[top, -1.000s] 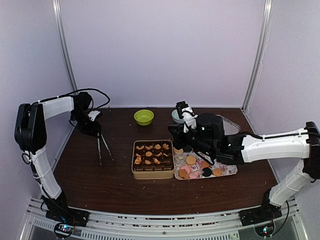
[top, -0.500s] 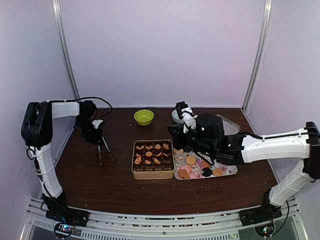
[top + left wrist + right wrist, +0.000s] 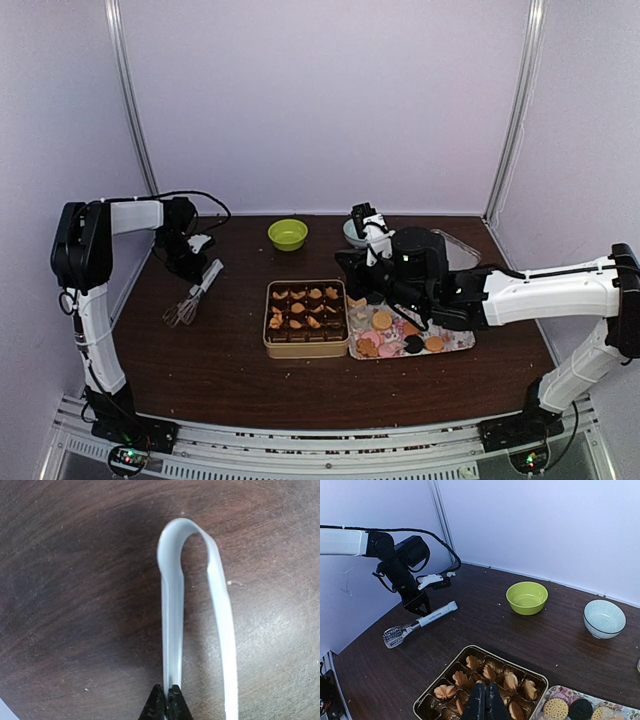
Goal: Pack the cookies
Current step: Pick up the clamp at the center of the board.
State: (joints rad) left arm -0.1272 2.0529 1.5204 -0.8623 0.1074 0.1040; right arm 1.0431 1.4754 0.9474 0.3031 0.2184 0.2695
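Observation:
Tan cookies lie in the back dark paper cups of the tan tin. Round tan, pink and dark cookies lie on the flowered tray to its right. My right gripper is shut with nothing in it, hovering over the tin's near cups. At the left, my left gripper is shut on one arm of the silver tongs. In the right wrist view the tongs slant down from the left gripper, their mesh head near the table.
A green bowl and a pale blue striped bowl stand behind the tin. A clear container sits behind the right arm. Crumbs dot the dark wood table.
The left gripper has closed on the tongs. Their spread arms have stayed apart, and their head has swung towards the left. The right arm has not moved.

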